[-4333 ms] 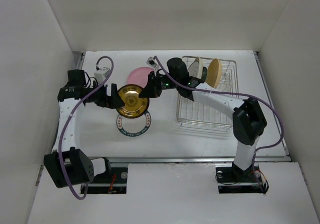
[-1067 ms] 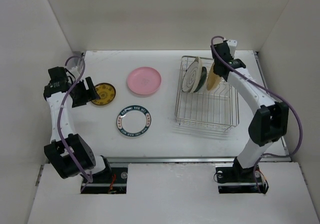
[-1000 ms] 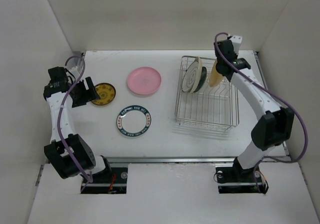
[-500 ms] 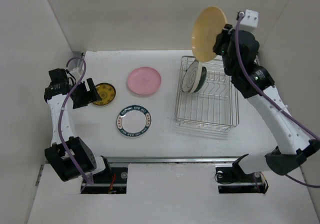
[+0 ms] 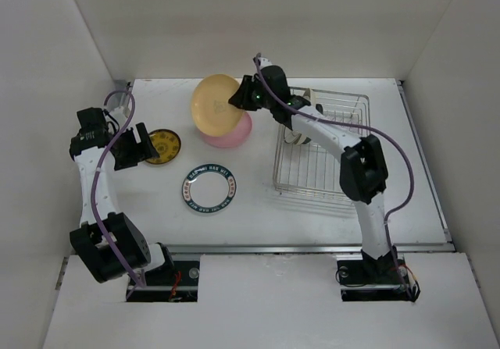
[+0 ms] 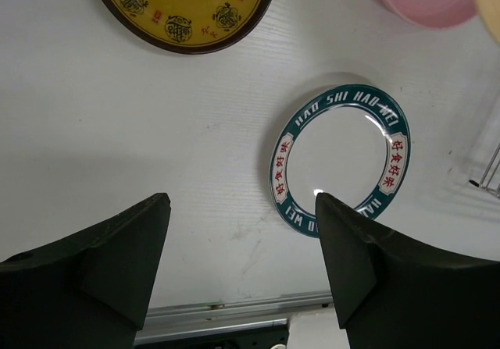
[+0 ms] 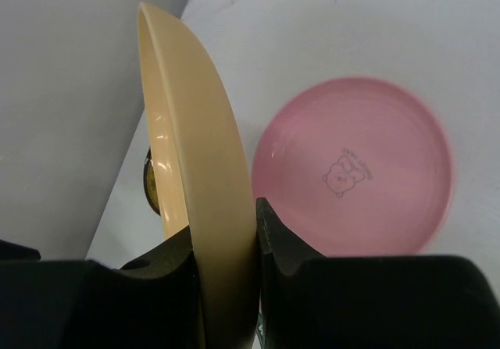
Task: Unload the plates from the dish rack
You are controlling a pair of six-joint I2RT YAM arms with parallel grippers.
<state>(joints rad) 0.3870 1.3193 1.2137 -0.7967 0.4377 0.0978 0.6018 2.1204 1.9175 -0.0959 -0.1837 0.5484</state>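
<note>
My right gripper is shut on the rim of a yellow-tan plate, held tilted in the air over the pink plate. In the right wrist view the tan plate stands on edge between my fingers, the gripper clamped on it, with the pink plate flat on the table below. The silver wire dish rack sits to the right; plates in its far left corner are mostly hidden by my right arm. My left gripper hangs open beside a small yellow plate.
A white plate with a dark lettered rim lies on the table in front of the pink one, also below my open left gripper as the lettered plate. White walls enclose the table on three sides.
My right arm has lifted the yellow-tan plate out of the rack, raised it high, then swung it left and down over the pink plate. The left arm has moved to the left.
</note>
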